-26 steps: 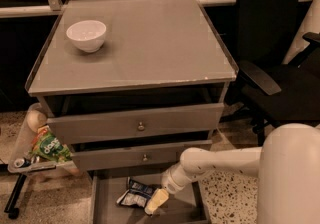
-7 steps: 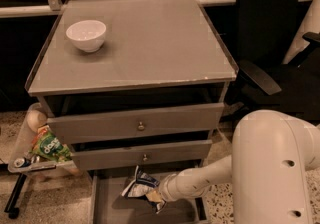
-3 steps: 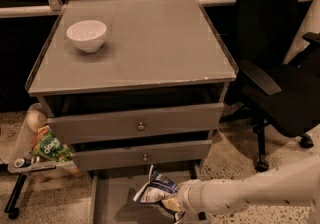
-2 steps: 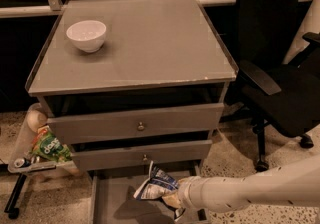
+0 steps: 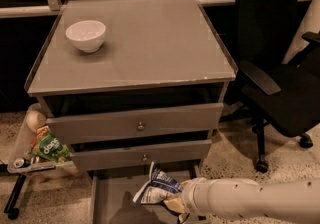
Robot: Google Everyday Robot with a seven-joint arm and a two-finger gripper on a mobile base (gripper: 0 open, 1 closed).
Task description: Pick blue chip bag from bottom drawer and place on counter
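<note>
The blue chip bag (image 5: 156, 187) is a crumpled blue and white foil bag, held a little above the open bottom drawer (image 5: 112, 199). My gripper (image 5: 172, 203) is shut on the bag's lower right side; the white arm reaches in from the lower right. The bag hangs in front of the middle drawer's lower edge. The counter (image 5: 150, 43) is the broad grey top of the cabinet, well above the bag.
A white bowl (image 5: 86, 34) stands on the counter's back left. Two knobbed drawers (image 5: 140, 125) are slightly pulled out. A green snack bag (image 5: 49, 149) sits on a side tray at the left. A black office chair (image 5: 280, 68) stands close on the right.
The bag was lying on the drawer floor; my gripper closed on it and lifted it clear. In the last second it has risen slightly and the arm has drawn back a little to the right.
</note>
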